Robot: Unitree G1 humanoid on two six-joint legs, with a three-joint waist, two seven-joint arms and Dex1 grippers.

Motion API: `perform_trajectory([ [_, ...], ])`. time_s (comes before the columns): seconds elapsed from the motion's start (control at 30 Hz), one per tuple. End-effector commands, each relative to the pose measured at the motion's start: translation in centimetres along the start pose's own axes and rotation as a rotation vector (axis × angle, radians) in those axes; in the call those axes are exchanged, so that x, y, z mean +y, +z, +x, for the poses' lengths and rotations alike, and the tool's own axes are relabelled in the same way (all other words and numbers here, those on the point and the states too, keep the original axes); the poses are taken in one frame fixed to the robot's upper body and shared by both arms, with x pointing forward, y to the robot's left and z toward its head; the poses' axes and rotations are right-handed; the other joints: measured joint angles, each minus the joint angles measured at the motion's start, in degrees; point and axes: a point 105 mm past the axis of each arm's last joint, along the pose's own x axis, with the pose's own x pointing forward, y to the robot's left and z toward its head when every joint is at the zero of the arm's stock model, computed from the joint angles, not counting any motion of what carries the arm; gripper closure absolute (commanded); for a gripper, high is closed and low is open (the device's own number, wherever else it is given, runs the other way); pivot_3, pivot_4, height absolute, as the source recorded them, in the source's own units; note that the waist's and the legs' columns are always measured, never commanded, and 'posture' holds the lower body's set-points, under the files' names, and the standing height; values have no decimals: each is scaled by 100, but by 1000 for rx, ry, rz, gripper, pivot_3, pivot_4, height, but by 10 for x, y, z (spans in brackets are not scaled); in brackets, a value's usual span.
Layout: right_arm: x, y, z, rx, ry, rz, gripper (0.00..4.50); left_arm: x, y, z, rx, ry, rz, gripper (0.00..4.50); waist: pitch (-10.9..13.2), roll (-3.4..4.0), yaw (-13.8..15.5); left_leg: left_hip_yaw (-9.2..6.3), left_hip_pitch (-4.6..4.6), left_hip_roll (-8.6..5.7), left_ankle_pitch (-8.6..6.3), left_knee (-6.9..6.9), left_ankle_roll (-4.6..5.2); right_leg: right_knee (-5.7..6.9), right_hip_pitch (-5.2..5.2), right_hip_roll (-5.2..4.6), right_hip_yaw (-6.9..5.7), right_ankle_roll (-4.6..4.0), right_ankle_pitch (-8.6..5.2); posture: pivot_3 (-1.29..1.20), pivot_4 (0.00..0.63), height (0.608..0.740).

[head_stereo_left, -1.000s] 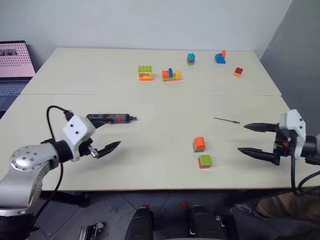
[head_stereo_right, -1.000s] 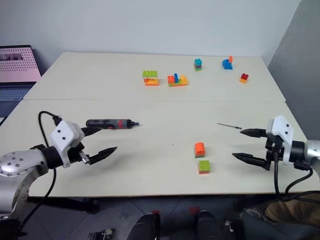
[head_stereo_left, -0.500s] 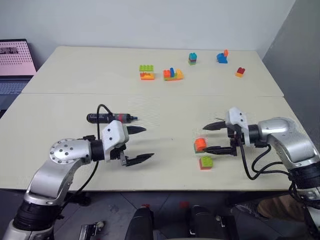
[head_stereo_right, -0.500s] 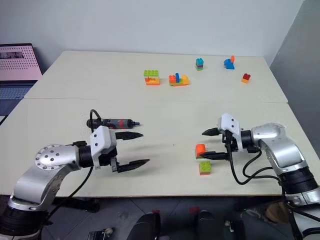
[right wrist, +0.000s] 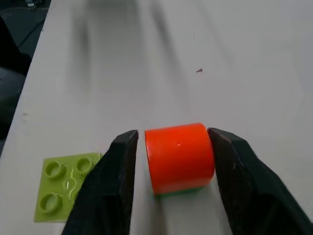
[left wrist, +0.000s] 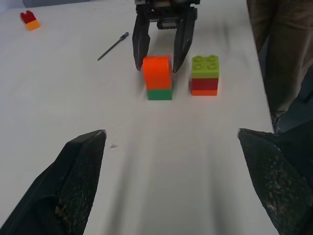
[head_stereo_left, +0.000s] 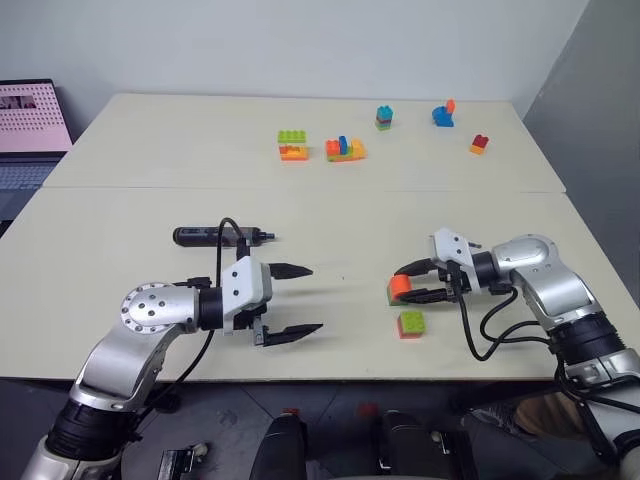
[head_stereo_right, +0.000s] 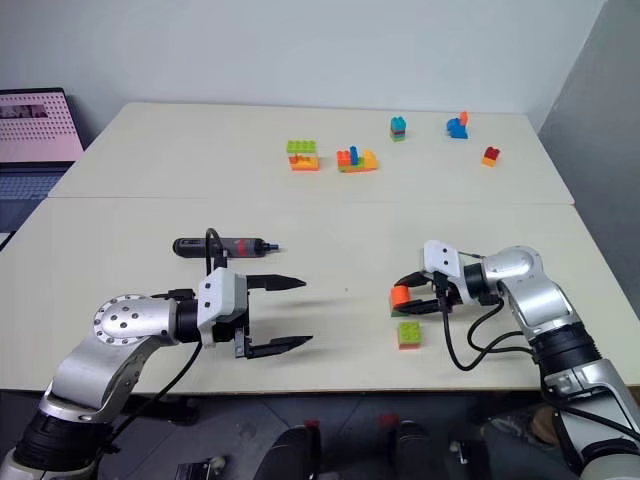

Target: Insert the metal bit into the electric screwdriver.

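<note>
The left claw [head_stereo_left: 295,300] points toward 3 o'clock, fingers spread wide. The right claw [head_stereo_left: 410,283] points toward 9 o'clock, fingers narrowed.

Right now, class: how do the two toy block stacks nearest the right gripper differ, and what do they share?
The orange-topped stack has a smooth rounded top on a green base; the lime-topped stack has studs over red and orange layers. The right gripper brackets the orange-topped stack; the lime-topped stack stands free beside it. Both stand upright on the table.

1. Right gripper [head_stereo_left: 408,283] swung in from the table's right edge, past the metal bit [left wrist: 113,46].
2. Its fingers narrowed around the orange block [right wrist: 179,156].
3. Left gripper [head_stereo_left: 303,300] moved toward table centre, away from the electric screwdriver [head_stereo_left: 222,236].
</note>
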Motion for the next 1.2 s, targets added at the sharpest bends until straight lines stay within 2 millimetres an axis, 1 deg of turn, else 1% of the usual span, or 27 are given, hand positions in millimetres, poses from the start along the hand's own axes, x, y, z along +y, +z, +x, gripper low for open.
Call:
perform_trajectory([
  [0.03, -6, 11, -13, -10, -50, -61, 3078, -1, 8, 5, -38, -18, -4, 0, 0, 0, 2, 0, 0, 0, 0, 0, 0, 0, 0, 0, 0, 0, 0, 0, 150, 740],
  [0.07, -7, 14, -18, -15, -71, -62, 3078, 0, 8, 6, -43, -16, -1, 0, 0, 0, 1, 0, 0, 0, 0, 0, 0, 1, 0, 0, 0, 0, 0, 0, 150, 740],
  [0.17, -20, 19, -41, -45, -223, -26, 3078, 4, 17, 15, -121, 24, 7, 0, 1, 2, 19, -1, 0, -1, 0, 0, 0, 3, 0, 0, 0, 0, 0, 0, 150, 740],
  [0.23, -26, 13, -59, -36, -334, 5, 3078, 4, 24, 20, -181, 35, -5, 0, 0, 1, 49, -3, 0, -2, 0, 4, 0, 2, 4, -1, -1, 1, 1, 0, 150, 740],
  [0.27, -31, 8, -72, -37, -427, 40, 3078, 2, 27, 23, -219, 29, 9, 0, 0, 1, 50, -2, -1, -2, 0, 5, 0, 2, 4, -1, 1, 2, 2, 0, 150, 740],
  [0.3, -36, 3, -86, -44, -520, 81, 3079, 0, 29, 26, -241, 14, -5, 0, 0, 1, 65, -2, -1, -2, 0, 5, 0, 0, 4, -1, 1, 2, 2, 0, 150, 740],
  [0.37, -40, -4, -104, -51, -639, 139, 3079, -3, 30, 30, -263, -2, -34, 0, -1, 0, 106, -2, 0, -2, 0, 5, 0, 0, 7, -1, 0, 1, 2, 0, 150, 740],
  [0.43, -39, -17, -124, -15, -751, 178, 3079, -4, 31, 32, -283, -21, -55, 0, 0, 1, 117, -1, 0, -2, 0, 5, 0, 1, 6, 0, 2, -1, 3, 0, 150, 740],
  [0.57, -36, -55, -182, 100, -1090, 280, 3078, -7, 31, 38, -303, -75, -63, 0, -4, 8, 126, 1, 1, -2, 0, 5, 0, 3, 4, 1, 4, 0, 1, 0, 150, 740],
  [0.6, -35, -64, -193, 133, -1163, 302, 3079, -8, 31, 39, -302, -86, -66, 0, -4, 8, 141, 0, 1, -2, 0, 6, 0, 2, 6, 1, 3, 1, 1, 0, 150, 740],
  [0.63, -34, -68, -199, 153, -1208, 314, 3079, -8, 31, 40, -301, -92, -67, 0, -4, 8, 141, 0, -1, -4, 0, 7, 0, 1, 7, 0, 3, 1, 2, 0, 150, 740],
  [0.7, -33, -72, -203, 168, -1243, 320, 3079, -8, 31, 41, -301, -98, -71, 0, -6, 12, 123, 5, 0, -6, 1, 10, 0, 2, 6, 0, 12, 2, 2, 0, 150, 740],
  [0.73, -33, -79, -207, 177, -1283, 351, 3079, -8, 32, 43, -298, -112, -72, 0, -7, 13, 91, 8, 3, -6, 1, 10, 0, 2, 6, 1, 17, 2, 3, 0, 150, 740],
  [0.83, -33, -104, -208, 204, -1358, 452, 3079, -8, 37, 48, -288, -142, -50, 0, -8, 13, 49, 12, 7, -4, 1, 10, 1, 4, 7, 5, 24, 4, 4, 0, 150, 740],
  [0.97, -38, -108, -210, 199, -1387, 479, 3079, -6, 41, 50, -287, -138, -27, 0, -13, 26, 3, 18, 8, -5, 1, 11, 2, 4, 7, 5, 34, 6, 6, 0, 150, 740],
  [1.03, -40, -106, -211, 160, -1401, 507, 2376, -5, 42, 50, -284, -142, -22, 0, -14, 26, -14, 26, 8, -6, 1, 11, 2, 3, 5, 5, 43, 11, 9, 0, 150, 740],
  [1.1, -40, -103, -209, 137, -1389, 509, 2029, -4, 43, 50, -281, -144, -19, 0, -14, 26, -13, 28, 8, -6, 1, 11, 2, 2, 4, 6, 45, 13, 10, 0, 150, 740],
  [1.2, -39, -92, -214, 113, -1383, 485, 1317, -3, 40, 49, -265, -142, -28, 0, -14, 26, -13, 29, 8, -6, 1, 10, 2, 1, 4, 6, 46, 13, 9, 0, 150, 740],
])
